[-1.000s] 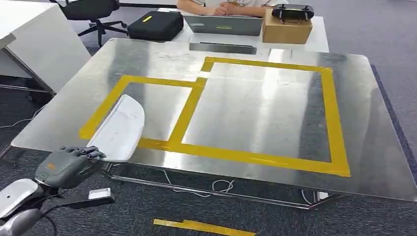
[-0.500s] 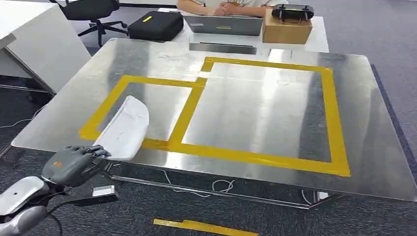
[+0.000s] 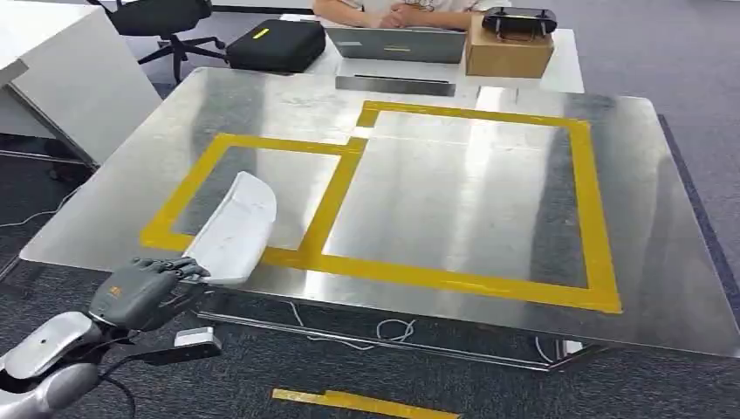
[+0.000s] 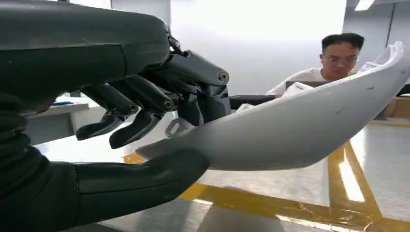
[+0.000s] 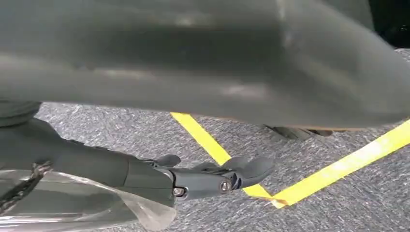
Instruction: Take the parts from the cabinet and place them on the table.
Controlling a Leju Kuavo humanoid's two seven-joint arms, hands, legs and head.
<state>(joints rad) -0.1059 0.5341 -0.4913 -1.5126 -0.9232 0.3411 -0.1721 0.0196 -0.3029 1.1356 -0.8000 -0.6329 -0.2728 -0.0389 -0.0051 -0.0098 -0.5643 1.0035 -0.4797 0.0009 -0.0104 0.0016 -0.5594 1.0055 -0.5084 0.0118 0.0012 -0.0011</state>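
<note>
While the left hand (image 3: 144, 290) pinches the white part (image 3: 234, 230) by its end, it leans over the tabletop (image 3: 454, 201), ready to set down. The right hand (image 5: 212, 179) hangs open, holding nothing.

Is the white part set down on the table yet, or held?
Held. The left hand grips the white part at its near end, tilted above the steel table.

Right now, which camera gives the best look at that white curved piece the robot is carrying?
The head view: it shows the whole white part, gripped at its near end by the left hand over the steel table's front left edge. The left wrist view shows its underside close up, pinched between thumb and fingers. The right wrist view looks at carpet.
</note>
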